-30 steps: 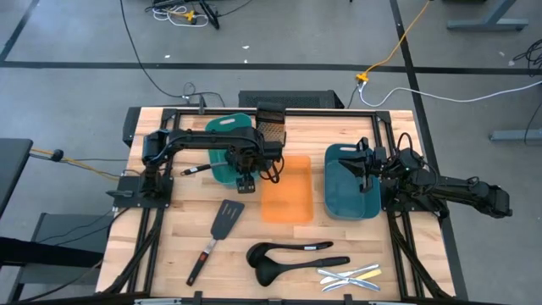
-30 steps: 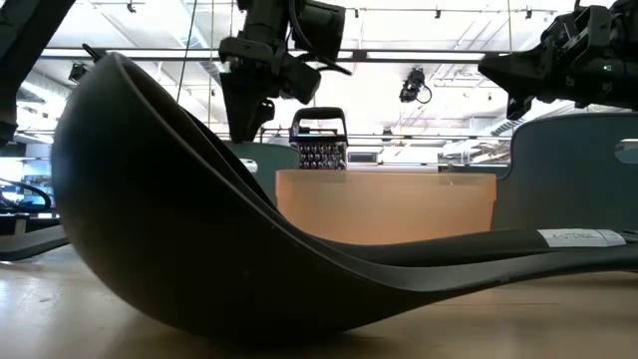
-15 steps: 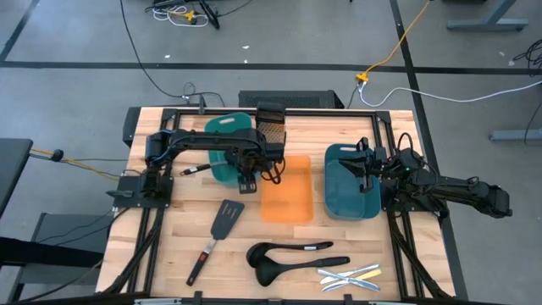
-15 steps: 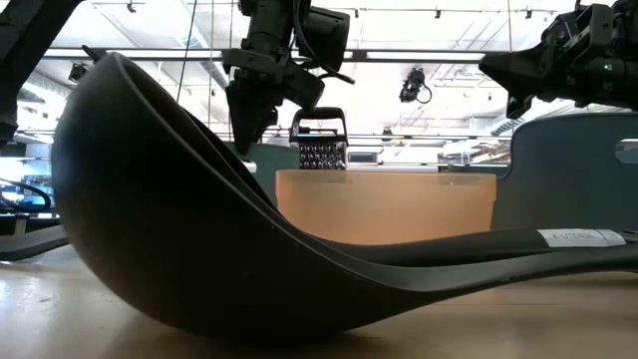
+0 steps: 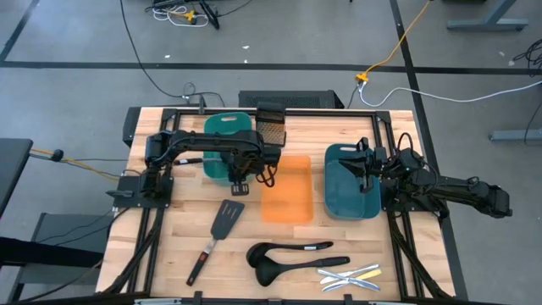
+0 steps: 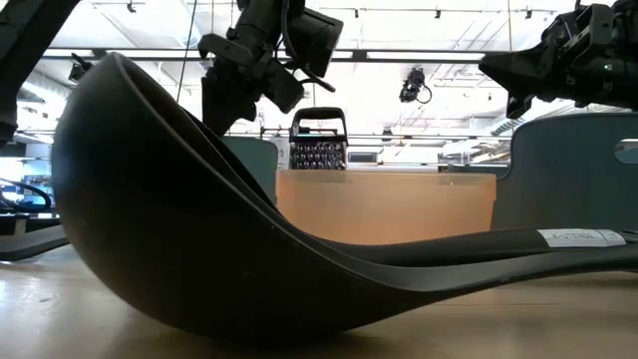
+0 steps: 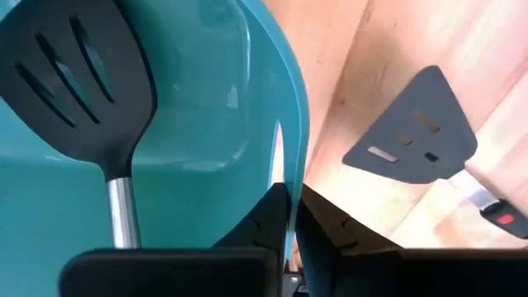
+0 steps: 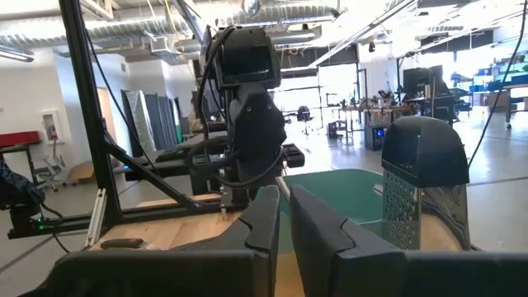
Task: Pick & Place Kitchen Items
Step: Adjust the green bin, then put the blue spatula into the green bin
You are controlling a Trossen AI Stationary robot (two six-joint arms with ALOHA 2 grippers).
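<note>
My left gripper [image 5: 238,181] [image 7: 290,196] is shut on the wall of the teal tray [image 5: 222,135] at the back left. A black slotted spatula [image 7: 82,74] with a metal handle lies inside that tray. A second spatula [image 5: 222,222] [image 7: 412,132] lies on the table in front of it. Two black ladles [image 5: 292,254] [image 6: 249,229] and a few silvery and pale-yellow cutlery pieces [image 5: 349,276] lie near the front edge. My right gripper [image 5: 362,165] [image 8: 285,216] waits slightly open above the blue tray [image 5: 349,193]. My left gripper pinches the teal tray's thin side wall [image 7: 282,153] at its rim, one finger inside the tray and one outside. The fingers come from above, pointing steeply down. The ladle hides the tray's underside in the low view, so whether it is lifted cannot be told.
An orange tray [image 5: 286,199] lies between the teal and blue trays. A metal box [image 5: 271,127] [image 6: 319,150] grater stands at the back behind it. Black frame rails run along the table's left and right sides. Bare wood shows at the front left.
My left gripper has shut its fingers over the teal tray's wall. It has also gone a little toward the table's left edge and tipped further.
</note>
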